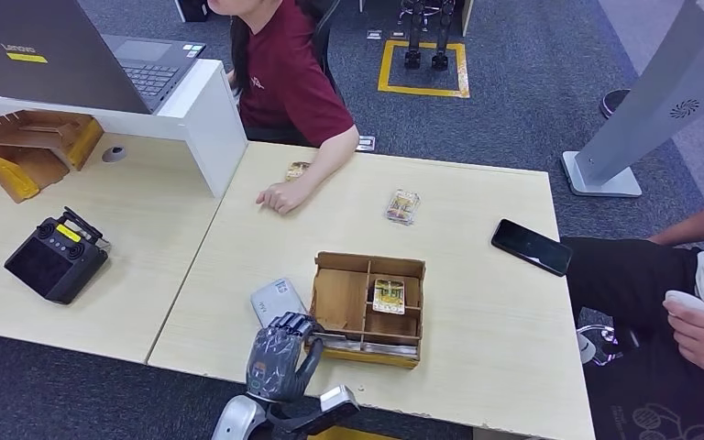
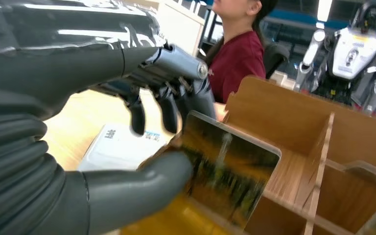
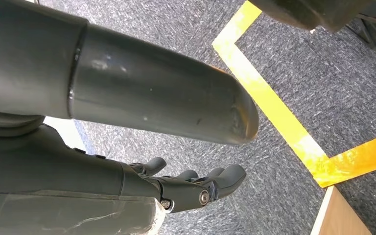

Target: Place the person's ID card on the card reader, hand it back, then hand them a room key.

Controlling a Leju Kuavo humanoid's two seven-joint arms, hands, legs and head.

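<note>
Here the left hand (image 1: 280, 353), low in the centre of the head view, pinches a card (image 2: 227, 174) between thumb and fingers at the front left corner of the wooden tray (image 1: 341, 301); the wrist view shows the card's yellowish picture face tilted above the tray's edge. Just beyond the hand's fingers lies the white card reader (image 1: 278, 298), flat on the table (image 1: 477, 321). Another card (image 1: 388, 295) rests in the tray's back right compartment. Further up, one card (image 1: 402, 206) lies on the table in the centre, and one (image 1: 296, 170) sits beside the person's hand (image 1: 280, 196). A black phone (image 1: 531, 247) lies at right. The right hand (image 3: 196, 188) hangs over grey carpet, holding nothing, fingers loosely apart.
</note>
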